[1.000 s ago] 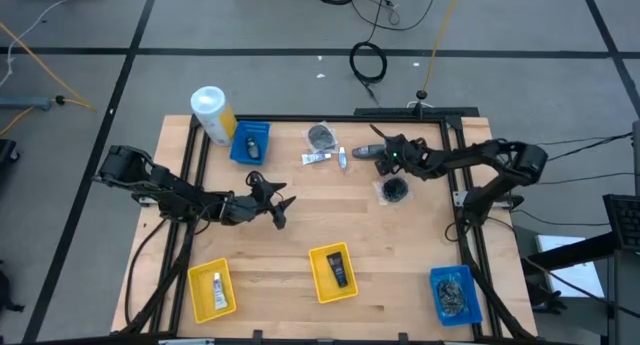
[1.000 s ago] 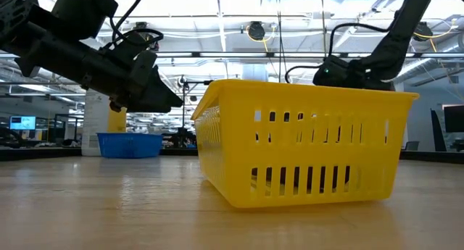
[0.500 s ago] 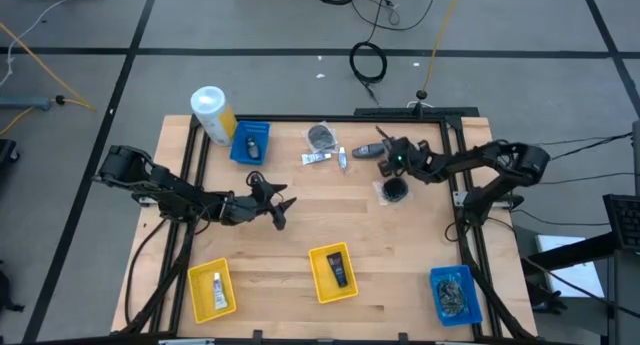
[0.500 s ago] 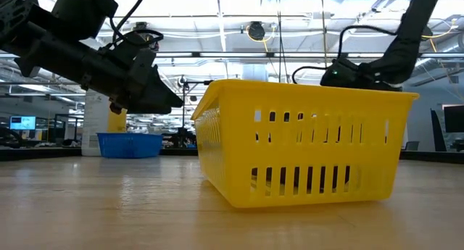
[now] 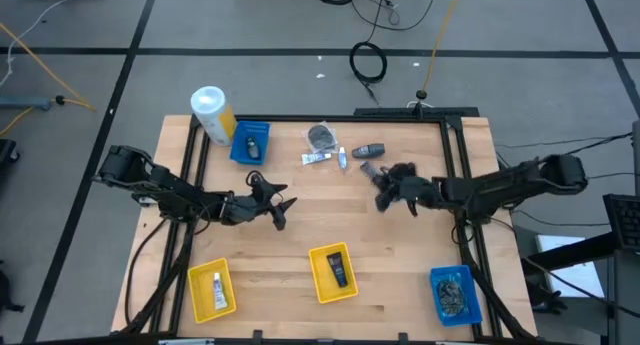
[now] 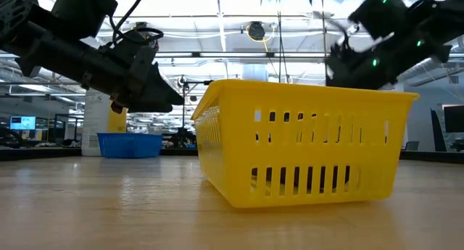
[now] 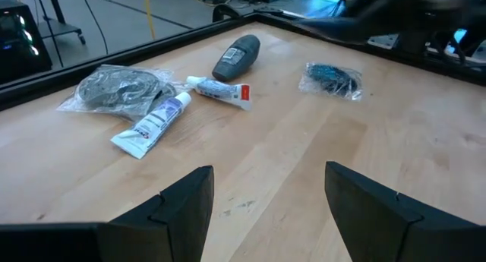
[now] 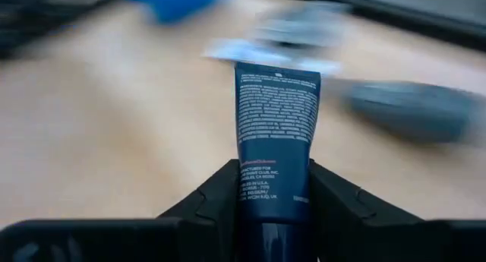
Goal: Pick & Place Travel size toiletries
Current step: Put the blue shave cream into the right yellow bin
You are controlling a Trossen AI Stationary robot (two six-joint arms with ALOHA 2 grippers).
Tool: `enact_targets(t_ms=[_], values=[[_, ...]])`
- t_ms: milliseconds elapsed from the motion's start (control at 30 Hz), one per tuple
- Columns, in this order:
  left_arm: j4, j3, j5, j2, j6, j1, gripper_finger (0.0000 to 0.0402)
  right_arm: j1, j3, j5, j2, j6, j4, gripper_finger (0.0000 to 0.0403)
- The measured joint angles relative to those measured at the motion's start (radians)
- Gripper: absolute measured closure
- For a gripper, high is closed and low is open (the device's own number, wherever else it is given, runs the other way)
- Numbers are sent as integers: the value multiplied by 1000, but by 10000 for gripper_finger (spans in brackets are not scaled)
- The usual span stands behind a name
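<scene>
Wooden table [image 5: 300, 225] w/ a black frame round it. Biggest thing on it is the white-and-yellow canister [image 5: 212, 113] at the far left corner, right beside a blue tray [image 5: 250, 143] holding a dark bottle. Near edge: yellow tray [image 5: 212, 289] w/ a white tube in it, a 2nd yellow tray [image 5: 333, 273] in the middle w/ a dark item, and another blue tray [image 5: 455, 293] at the right. From table height the middle yellow tray blocks most of what's behind it.

Right gripper [image 5: 385, 193] sits over the mid-right of the table, fingers clamped on a dark blue tube [image 8: 275, 133].

Left gripper [image 5: 280, 211] hovers centre-left, fingers apart, nothing in them.

Loose by the far edge: grey clear-wrapped packet [image 7: 118, 87], two white tubes [image 7: 153, 123] beside it, a dark bottle [image 7: 236, 55], a small dark packet [image 7: 331, 77].
</scene>
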Motion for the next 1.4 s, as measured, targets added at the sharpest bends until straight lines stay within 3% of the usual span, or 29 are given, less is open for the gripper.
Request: enact_targets(t_ms=[133,267,400,533,667,900,1167,1400], values=[[11,0,0,0,0,0,156,75,3,-239,63,-109,228,285],[20,0,0,0,-1,0,156,127,66,-439,185,-257,254,288],[28,0,0,0,-1,0,156,160,212,-630,301,-399,116,285],[32,0,0,0,-3,0,156,192,399,-707,367,-430,-137,286],[34,0,0,0,-3,0,156,234,544,-701,392,-258,-326,285],[43,0,-10,0,0,2,156,330,717,-603,468,216,-383,287],[49,0,-10,0,-16,21,156,416,871,-386,616,604,-536,287],[62,0,-9,0,-25,21,156,498,903,-93,642,826,-672,288]])
